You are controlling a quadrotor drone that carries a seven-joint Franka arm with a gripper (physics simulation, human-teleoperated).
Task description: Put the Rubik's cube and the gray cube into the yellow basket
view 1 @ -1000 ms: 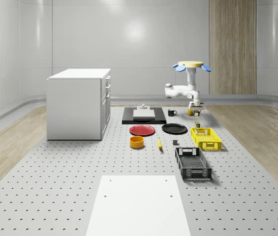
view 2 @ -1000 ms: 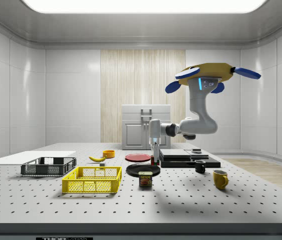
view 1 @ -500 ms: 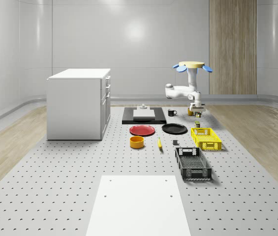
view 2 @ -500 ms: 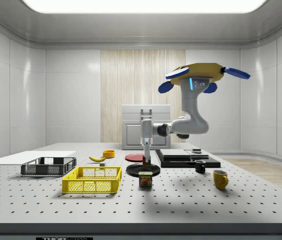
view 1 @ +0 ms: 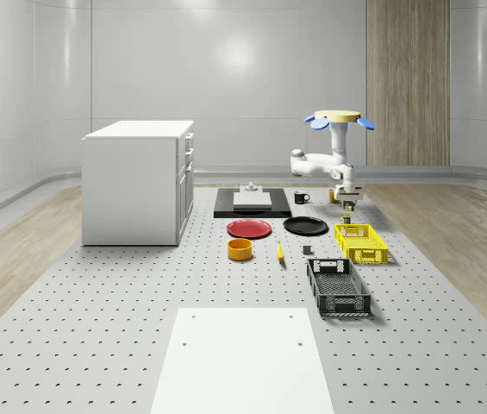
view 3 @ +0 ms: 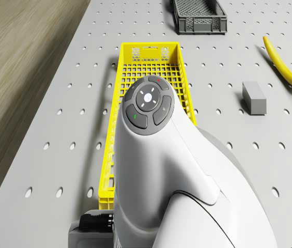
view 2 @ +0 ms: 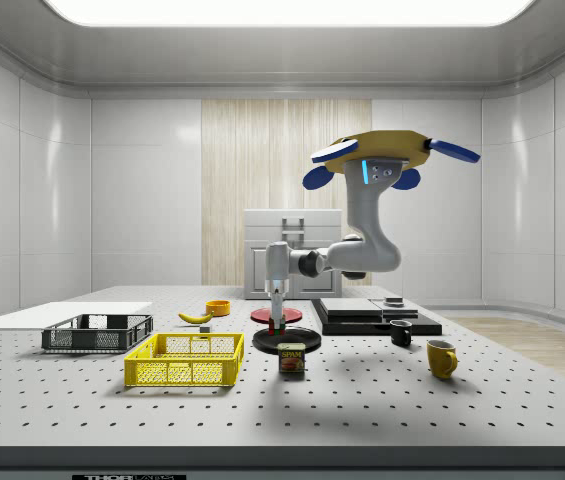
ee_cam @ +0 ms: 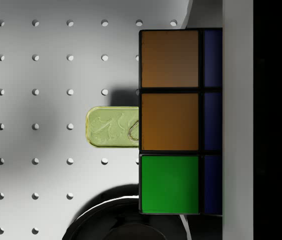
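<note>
The Rubik's cube (ee_cam: 170, 122), showing orange, green and blue faces, is clamped in my gripper (view 2: 276, 322), which is shut on it. One finger (ee_cam: 238, 120) presses the cube's side. The drone (view 2: 382, 160) hovers high over the table with the arm reaching down; the gripper (view 1: 347, 200) hangs above the canned-meat tin (ee_cam: 112, 127) and the black plate's rim (ee_cam: 126, 220), just past the yellow basket's (view 2: 187, 360) end. The yellow basket (view 3: 151, 72) has nothing inside. The gray cube (view 3: 254, 97) lies on the table between the basket and a banana (view 3: 281, 62).
A black basket (view 1: 338, 286) sits beyond the yellow one. A red plate (view 1: 249, 228), orange bowl (view 1: 240, 249), black mug (view 2: 400, 333), yellow mug (view 2: 442, 358) and a black slab (view 1: 252, 203) stand around. A white cabinet (view 1: 140, 181) rises at the whole-scene view's left.
Drone and arm have drifted toward the side view's left, carrying the Rubik's cube from beside the black slab to over the tin and black plate, closer to the yellow basket.
</note>
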